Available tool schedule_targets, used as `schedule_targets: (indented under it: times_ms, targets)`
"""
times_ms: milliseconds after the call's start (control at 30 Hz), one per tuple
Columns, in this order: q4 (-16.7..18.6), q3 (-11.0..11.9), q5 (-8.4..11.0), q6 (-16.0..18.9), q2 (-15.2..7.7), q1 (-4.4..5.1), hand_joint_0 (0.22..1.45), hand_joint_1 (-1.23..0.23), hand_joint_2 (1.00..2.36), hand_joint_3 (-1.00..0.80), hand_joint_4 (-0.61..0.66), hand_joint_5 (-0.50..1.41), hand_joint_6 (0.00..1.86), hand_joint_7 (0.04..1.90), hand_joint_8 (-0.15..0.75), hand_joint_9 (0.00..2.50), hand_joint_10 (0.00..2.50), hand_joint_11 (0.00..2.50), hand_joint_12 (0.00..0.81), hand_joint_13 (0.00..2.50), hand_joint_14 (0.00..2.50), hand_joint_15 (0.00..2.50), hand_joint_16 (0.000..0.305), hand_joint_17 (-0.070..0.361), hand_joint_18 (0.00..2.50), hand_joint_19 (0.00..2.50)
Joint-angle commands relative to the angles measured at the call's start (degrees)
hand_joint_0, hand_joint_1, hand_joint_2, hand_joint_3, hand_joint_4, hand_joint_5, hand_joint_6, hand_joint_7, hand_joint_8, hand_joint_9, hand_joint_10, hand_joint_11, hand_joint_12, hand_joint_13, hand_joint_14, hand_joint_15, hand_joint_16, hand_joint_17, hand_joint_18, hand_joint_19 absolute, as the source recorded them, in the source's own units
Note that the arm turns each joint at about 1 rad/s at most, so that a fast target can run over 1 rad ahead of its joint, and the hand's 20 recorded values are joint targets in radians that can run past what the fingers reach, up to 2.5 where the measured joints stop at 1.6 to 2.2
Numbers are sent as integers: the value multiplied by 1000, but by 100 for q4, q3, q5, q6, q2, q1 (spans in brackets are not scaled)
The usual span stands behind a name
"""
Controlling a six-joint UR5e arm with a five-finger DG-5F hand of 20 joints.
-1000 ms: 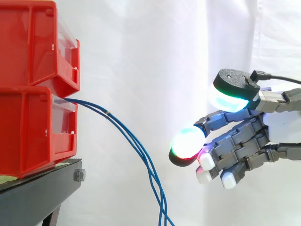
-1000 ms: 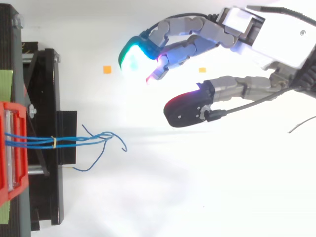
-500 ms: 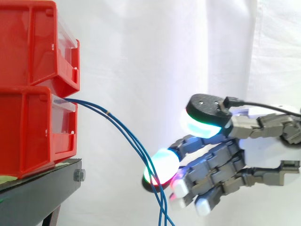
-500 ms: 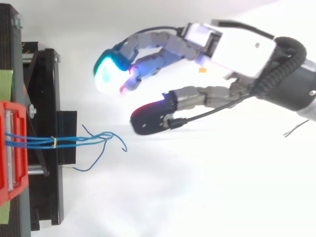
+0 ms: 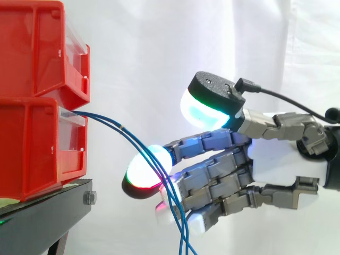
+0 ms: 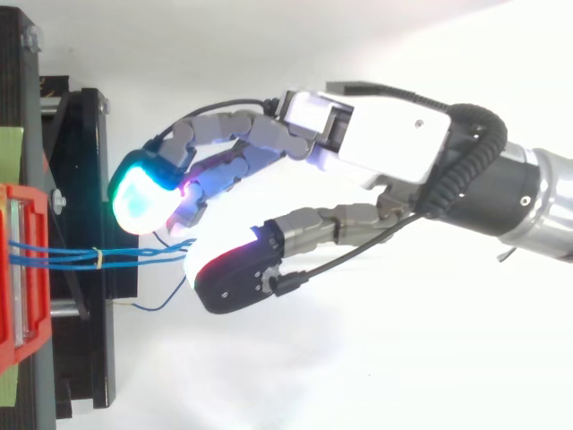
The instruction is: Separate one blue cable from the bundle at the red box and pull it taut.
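A bundle of thin blue cables [image 5: 135,143] comes out of the lower red box [image 5: 32,149] and droops down to the right. From above, the cables [image 6: 134,255] run right from the box [image 6: 13,269], tied by a small yellow band [image 6: 99,259]. My hand [image 5: 281,159] reaches in from the right and is open, fingers stretched toward the box. The cables pass in front of its glowing fingertips [image 5: 146,167]. In the top view my hand [image 6: 385,148] straddles the cables' loose ends, fingers on one side and thumb [image 6: 233,273] on the other, with nothing pinched.
A second red box [image 5: 37,48] sits stacked on the lower one. Both rest on a black stand [image 5: 42,218] at the left. A white curtain hangs behind. Two small orange marks lie on the white floor, now mostly hidden under my hand.
My hand has travelled left toward the boxes, from well clear of the cables to over their loose ends. Its fingers stay spread. The cables have not moved.
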Motion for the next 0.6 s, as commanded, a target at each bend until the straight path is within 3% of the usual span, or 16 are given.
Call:
schedule_targets:
  times_ms: [0, 133, 567]
  targets:
    - [89, 210, -27, 274, -296, 1, 552, -580, 1004, -443, 234, -163, 503, 866, 315, 821, 18, 633, 359, 713, 14, 418, 51, 116, 641, 684]
    - [124, 289, -115, 529, -314, 18, 555, -583, 1003, -447, 236, -162, 503, 869, 314, 824, 17, 628, 357, 721, 14, 419, 51, 116, 645, 683]
    - [106, 395, -159, 546, -314, 53, 590, -623, 1009, -368, 234, -156, 503, 904, 315, 836, 18, 646, 349, 742, 17, 444, 50, 113, 659, 694]
